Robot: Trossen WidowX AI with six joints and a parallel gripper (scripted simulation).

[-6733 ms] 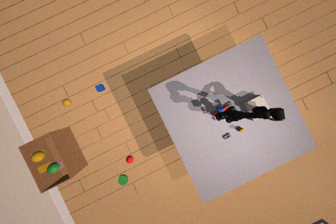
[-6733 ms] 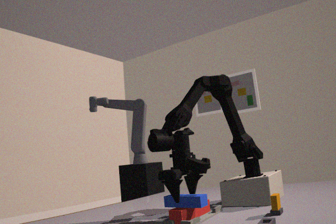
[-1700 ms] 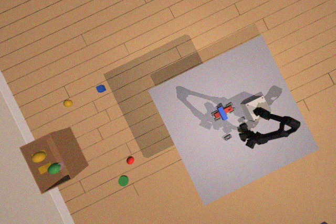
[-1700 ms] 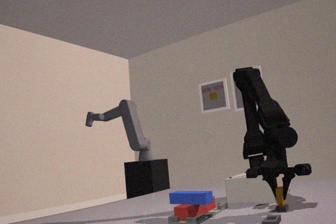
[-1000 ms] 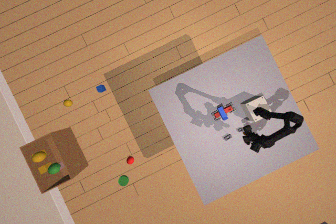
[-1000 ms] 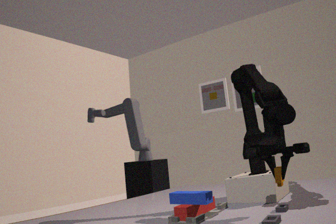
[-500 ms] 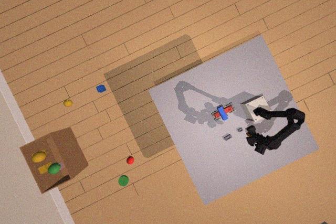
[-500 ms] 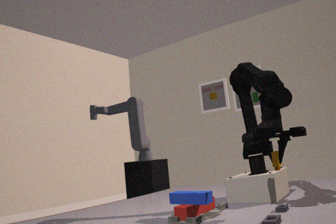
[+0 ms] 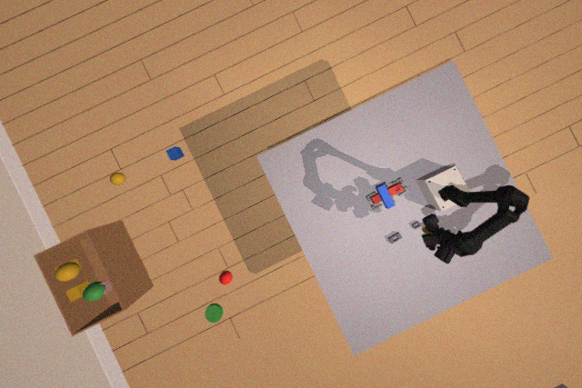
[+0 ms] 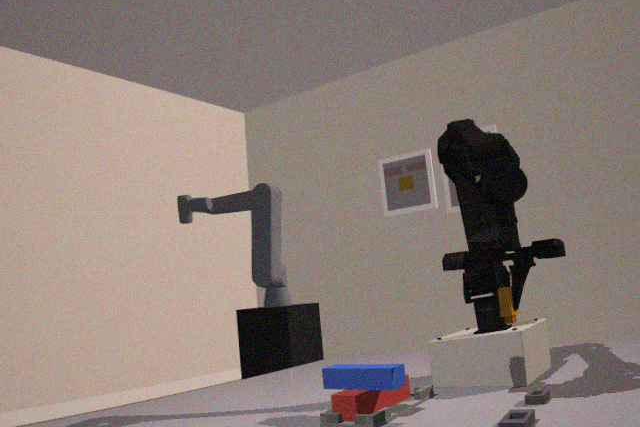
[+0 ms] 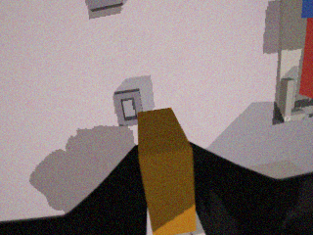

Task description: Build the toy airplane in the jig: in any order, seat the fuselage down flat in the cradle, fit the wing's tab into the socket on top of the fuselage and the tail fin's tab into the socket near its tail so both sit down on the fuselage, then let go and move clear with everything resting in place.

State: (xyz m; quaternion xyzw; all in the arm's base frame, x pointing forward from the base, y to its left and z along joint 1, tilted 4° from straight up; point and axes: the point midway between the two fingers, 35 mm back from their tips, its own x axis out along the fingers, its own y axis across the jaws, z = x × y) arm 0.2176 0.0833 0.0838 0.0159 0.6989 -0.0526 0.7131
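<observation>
The red block fuselage (image 10: 368, 400) with the flat blue wing (image 10: 363, 375) already across it sits in the jig off beside my black gripper (image 10: 504, 303), which is clamped on the upright orange tail fin (image 11: 165, 171).
</observation>
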